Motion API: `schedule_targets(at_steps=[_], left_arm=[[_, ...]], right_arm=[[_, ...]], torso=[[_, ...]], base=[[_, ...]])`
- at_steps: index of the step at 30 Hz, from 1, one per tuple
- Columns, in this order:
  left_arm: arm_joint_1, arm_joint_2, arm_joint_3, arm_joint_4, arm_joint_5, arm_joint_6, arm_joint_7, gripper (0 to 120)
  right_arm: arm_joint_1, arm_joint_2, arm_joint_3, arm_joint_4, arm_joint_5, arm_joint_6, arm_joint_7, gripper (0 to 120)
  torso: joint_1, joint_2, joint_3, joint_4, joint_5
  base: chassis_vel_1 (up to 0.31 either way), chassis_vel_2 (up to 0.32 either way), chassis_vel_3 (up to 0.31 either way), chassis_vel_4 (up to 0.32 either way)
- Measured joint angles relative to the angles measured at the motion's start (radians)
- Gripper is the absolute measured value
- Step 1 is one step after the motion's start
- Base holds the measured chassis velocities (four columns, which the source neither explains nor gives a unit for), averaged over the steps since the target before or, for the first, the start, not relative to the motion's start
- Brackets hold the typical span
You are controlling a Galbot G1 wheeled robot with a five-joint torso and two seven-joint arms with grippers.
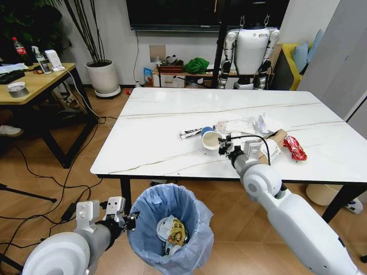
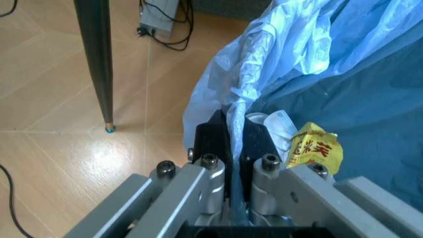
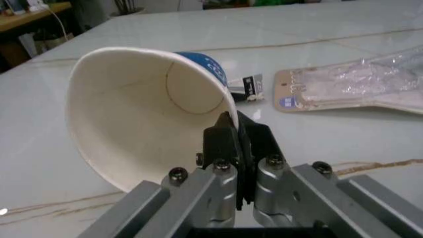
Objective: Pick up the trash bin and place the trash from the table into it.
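Pinching the rim of the paper cup (image 3: 148, 114), the right gripper (image 3: 237, 130) holds it over the table (image 1: 160, 123); below the near edge, the left gripper (image 2: 230, 131) clamps the trash bin (image 1: 166, 229) liner.

1. Looks like a robotics lab set up as a living or office room.
2. Shown by a second white humanoid robot (image 1: 250, 50) standing beyond the marble-look table (image 1: 166, 123).
3. Also by a wall-mounted screen (image 1: 172, 14), potted plant (image 1: 102, 71), cluttered wooden desk (image 1: 34, 86) and floor cables (image 1: 40, 177).
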Motion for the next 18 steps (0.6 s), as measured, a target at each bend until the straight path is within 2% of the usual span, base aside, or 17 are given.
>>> schedule_targets(at_steps=[6, 10, 14, 18], left_arm=[[-0.005, 0.0, 0.001, 0.0, -0.001, 0.0, 0.001, 0], [-0.008, 0.0, 0.002, 0.0, -0.008, 0.0, -0.001, 0], [-0.009, 0.0, 0.002, 0.0, -0.018, 0.0, -0.006, 0], [-0.012, 0.003, 0.001, 0.0, -0.05, 0.0, -0.026, 0]], right_arm=[[-0.021, -0.051, 0.046, 0.146, 0.094, 0.0, -0.038, 0], [-0.071, -0.106, 0.079, 0.286, 0.188, -0.002, -0.125, 0], [-0.106, -0.139, 0.09, 0.345, 0.217, -0.011, -0.193, 0], [-0.204, -0.236, 0.113, 0.455, 0.224, -0.033, -0.37, 0]], torso=[[0.0, 0.0, 0.0, 0.0, -0.0001], [0.0, 0.0, 0.0, 0.0, -0.0002], [0.0, 0.0, 0.0, 0.0, -0.0001], [0.0, 0.0, 0.0, -0.0001, 0.0]], base=[[0.0, 0.0, 0.0, 0.0], [0.0, 0.0, 0.0, 0.0], [0.0, 0.0, 0.0, 0.0], [0.0, 0.0, 0.0, 0.0]])
